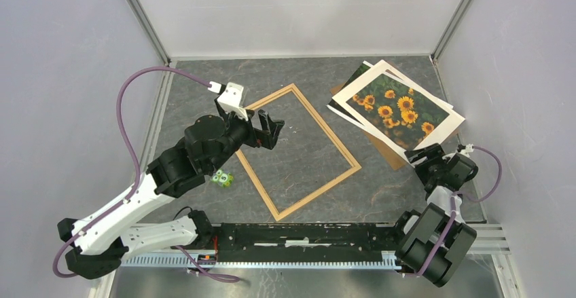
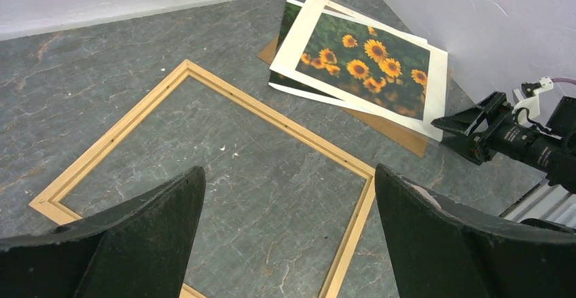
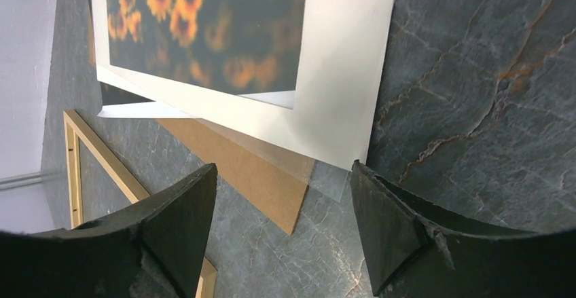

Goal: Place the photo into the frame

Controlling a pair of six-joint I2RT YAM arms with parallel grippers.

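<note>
The photo (image 1: 397,111), a sunflower print with a white border, lies at the back right, on top of a second print and a brown backing board (image 1: 387,150). Mid-table lies the frame (image 1: 327,125) of thin pale wood, flat and empty. My left gripper (image 1: 272,132) hovers open over the frame's left part, and the left wrist view shows only table inside the frame (image 2: 319,142) between its fingers. My right gripper (image 1: 424,155) stands open just off the photo's near corner. In the right wrist view the photo (image 3: 224,33) and the board corner (image 3: 251,176) lie ahead of the jaws, ungripped.
A clear sheet (image 3: 333,176) pokes out under the photo's corner. A small green object (image 1: 222,177) sits by the left arm. Grey walls close off the left, back and right, with the right wall close behind the stack.
</note>
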